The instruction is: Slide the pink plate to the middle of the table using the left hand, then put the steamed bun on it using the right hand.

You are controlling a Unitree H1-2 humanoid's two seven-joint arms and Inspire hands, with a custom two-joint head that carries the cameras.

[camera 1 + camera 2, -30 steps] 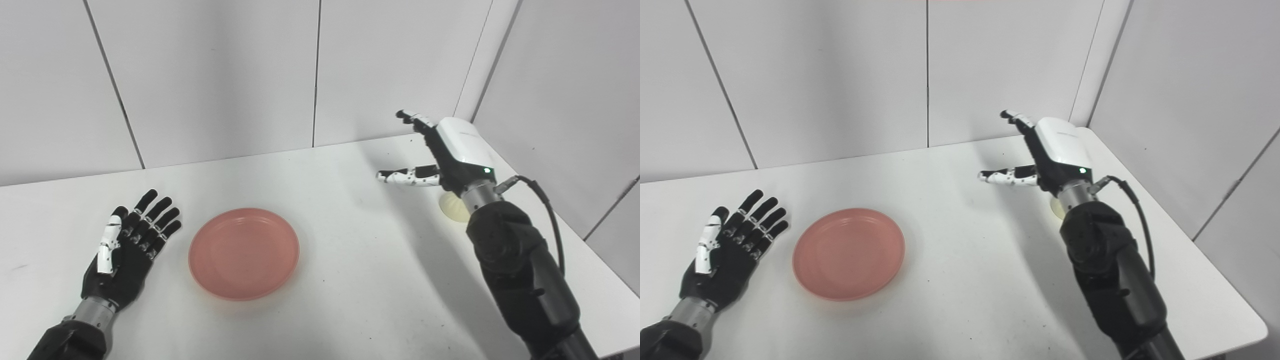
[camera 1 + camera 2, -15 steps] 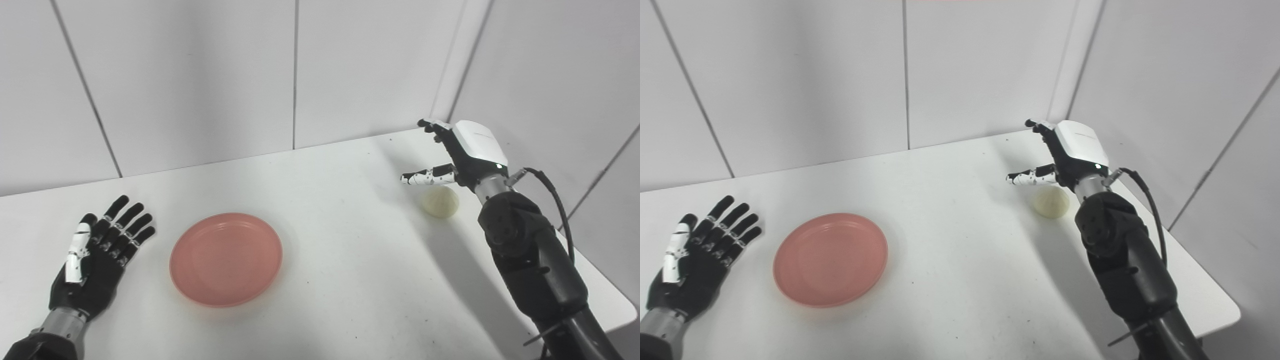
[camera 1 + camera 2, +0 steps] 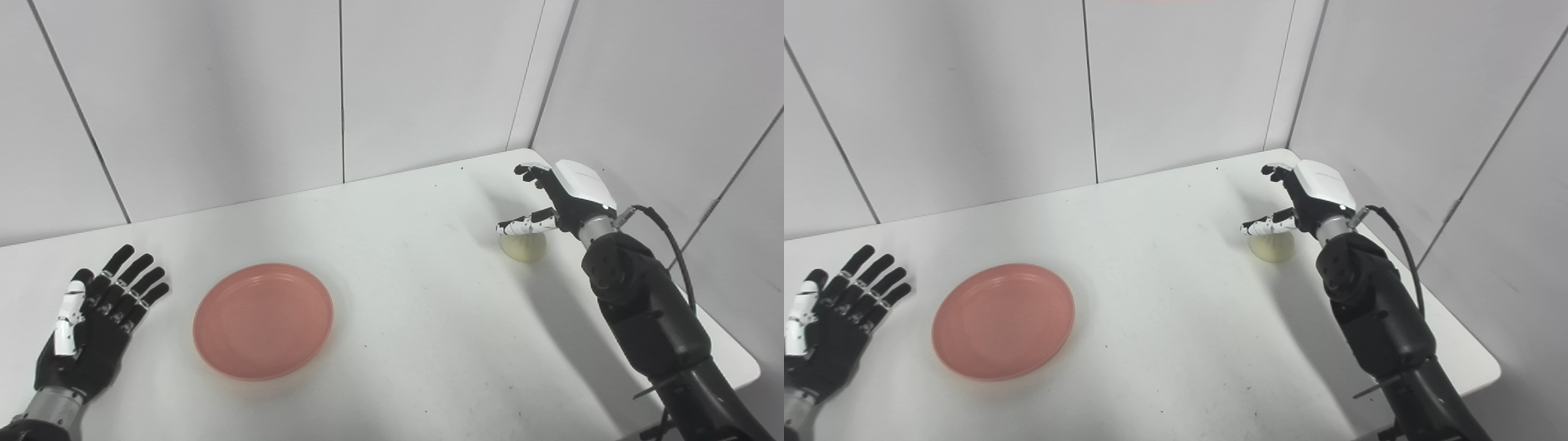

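Pink against the white table [image 3: 392, 245], the plate [image 3: 263, 320] lies left of centre in the lower part of the frame, empty and flat. Just to its left, apart from its rim, the left hand [image 3: 92, 331] rests palm up with its fingers spread wide, holding nothing. From this layout the sliding step looks finished, or close to it, though the plate sits somewhat left of the table's true middle.

Toward the upper right of the frame, near the table's far corner, the steamed bun [image 3: 522, 246] sits on the surface, pale and rounded. The right hand [image 3: 560, 199] hovers directly above and slightly behind it, fingers apart and thumb stretched out over the bun's top; it grips nothing, and whether the thumb touches the bun cannot be told.

The step in hand appears to be the reach for the bun. The next move calls for lowering the hand so the fingers and thumb bracket the bun's sides, then closing gently, since a soft bun would likely dent under a hard squeeze, before carrying it well across to the plate.
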